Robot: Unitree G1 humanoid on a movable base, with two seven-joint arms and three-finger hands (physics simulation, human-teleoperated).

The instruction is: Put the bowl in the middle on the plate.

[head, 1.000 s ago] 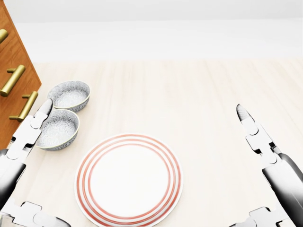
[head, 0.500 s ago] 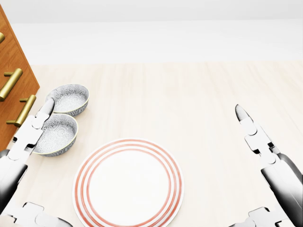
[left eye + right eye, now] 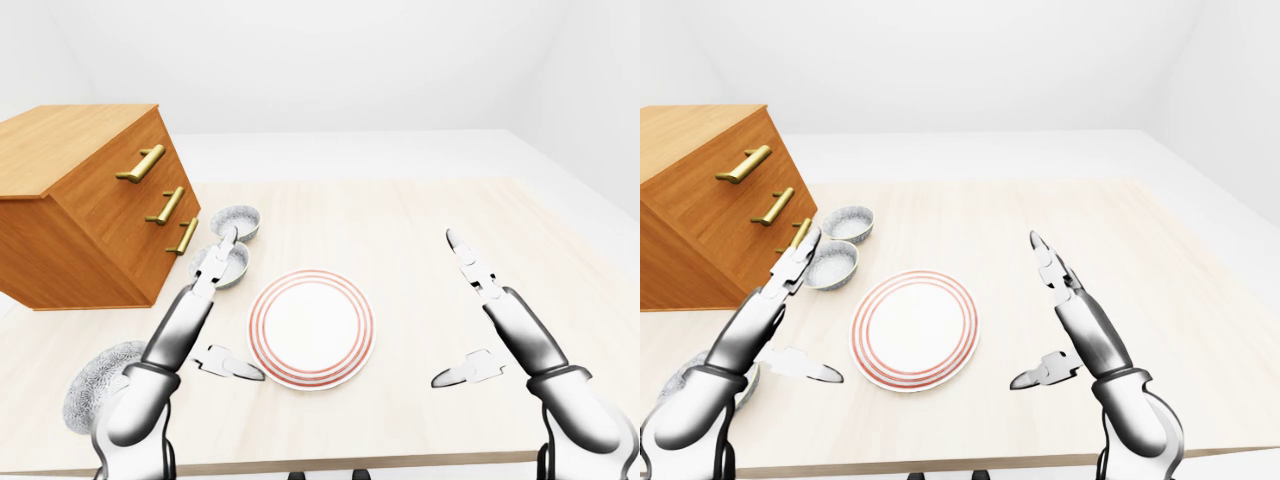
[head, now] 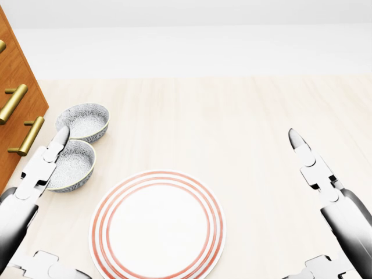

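Note:
Three grey patterned bowls stand in a row on the left of the pale wooden table [image 4: 244, 116]: a far bowl [image 4: 83, 122], the middle bowl [image 4: 74, 164] and a near bowl [image 3: 98, 384]. A white plate [image 4: 157, 225] with red rings lies bare to the right of the middle bowl. My left hand [image 4: 74, 206] is open. Its long fingers [image 4: 42, 165] reach over the middle bowl's left rim, and its thumb is low by the plate. My right hand [image 4: 289, 206] is open and holds nothing, well to the right of the plate.
A wooden drawer cabinet [image 3: 90, 200] with brass handles stands on the table just left of the bowls. The near bowl lies partly under my left forearm. The table's near edge [image 3: 330, 462] runs just below the hands.
The whole view shifted slightly a second ago. Since then my left fingers have drawn back a little toward me over the middle bowl. The right hand, bowls and plate have not moved.

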